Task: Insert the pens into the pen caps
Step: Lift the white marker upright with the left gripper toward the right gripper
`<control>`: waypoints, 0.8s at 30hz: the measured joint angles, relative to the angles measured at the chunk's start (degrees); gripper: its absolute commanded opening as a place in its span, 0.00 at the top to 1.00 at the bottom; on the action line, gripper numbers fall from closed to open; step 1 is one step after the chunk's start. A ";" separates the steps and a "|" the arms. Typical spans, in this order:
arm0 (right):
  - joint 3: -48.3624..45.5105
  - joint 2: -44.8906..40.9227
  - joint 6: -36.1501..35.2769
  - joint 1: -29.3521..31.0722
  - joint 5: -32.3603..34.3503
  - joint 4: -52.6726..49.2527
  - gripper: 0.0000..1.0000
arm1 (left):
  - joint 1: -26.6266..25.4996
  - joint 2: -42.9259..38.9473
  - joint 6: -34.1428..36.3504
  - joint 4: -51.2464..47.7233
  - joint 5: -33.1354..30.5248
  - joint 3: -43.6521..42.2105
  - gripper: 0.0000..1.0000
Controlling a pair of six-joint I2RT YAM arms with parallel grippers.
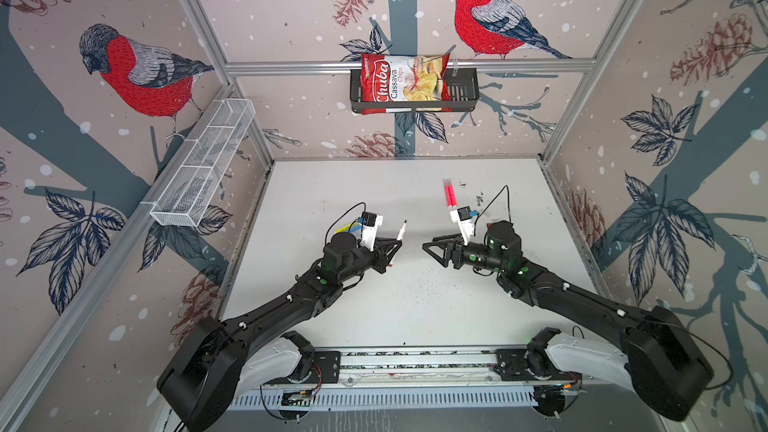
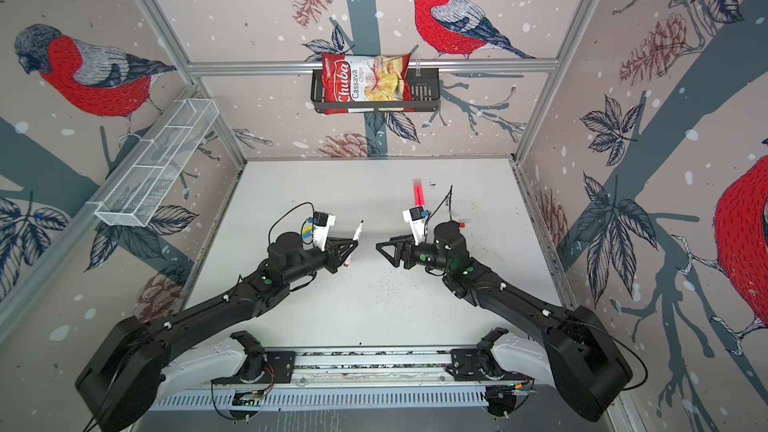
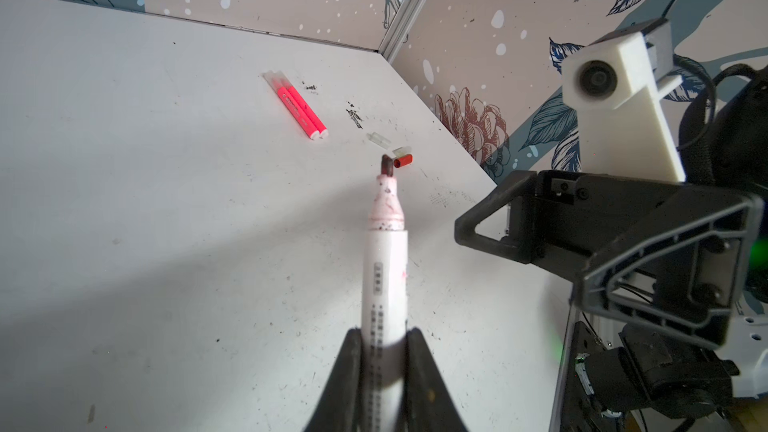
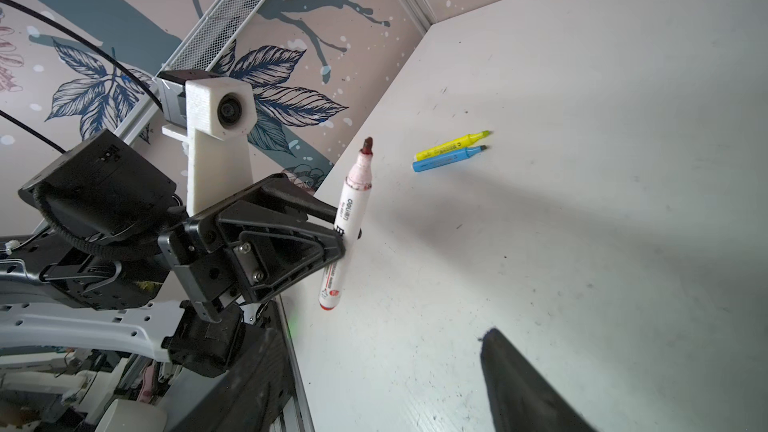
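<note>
White table (image 1: 365, 201), bird walls (image 1: 137, 72), "Chuba Cassava Chips" bag (image 1: 401, 78) far back.
My left gripper (image 3: 384, 347) pinches a white "deli" pen (image 4: 353, 205); my right gripper (image 1: 430, 244) is spread, empty.

Bare table (image 1: 411, 201) between left pincer (image 1: 397, 245) and right pincer (image 1: 430, 243); white pen (image 1: 400, 234) juts into gap.

Bright, soft shadows, wide-angle edge distortion.
</note>
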 measured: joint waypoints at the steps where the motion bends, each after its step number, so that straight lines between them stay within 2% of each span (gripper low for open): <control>1: 0.46 1.01 0.42 0.24 -0.13 0.90 0.30 | -0.55 -0.15 -0.02 0.07 -0.37 0.00 0.81; 6: 2.71 4.96 2.12 2.23 -1.11 4.00 0.40 | -3.04 -0.48 -0.22 0.26 -2.75 0.00 0.81; 12: 4.85 8.72 2.75 4.15 -1.38 6.03 0.47 | -5.20 -0.39 -1.05 0.28 -4.17 -0.02 0.81; 21: 5.95 11.87 4.37 4.50 -1.38 7.85 0.65 | -6.51 -0.33 -1.05 0.31 -5.53 0.00 0.81; 24: 6.32 12.46 4.63 4.52 -1.44 8.57 0.67 | -6.67 -0.33 -1.03 0.31 -5.53 0.00 0.81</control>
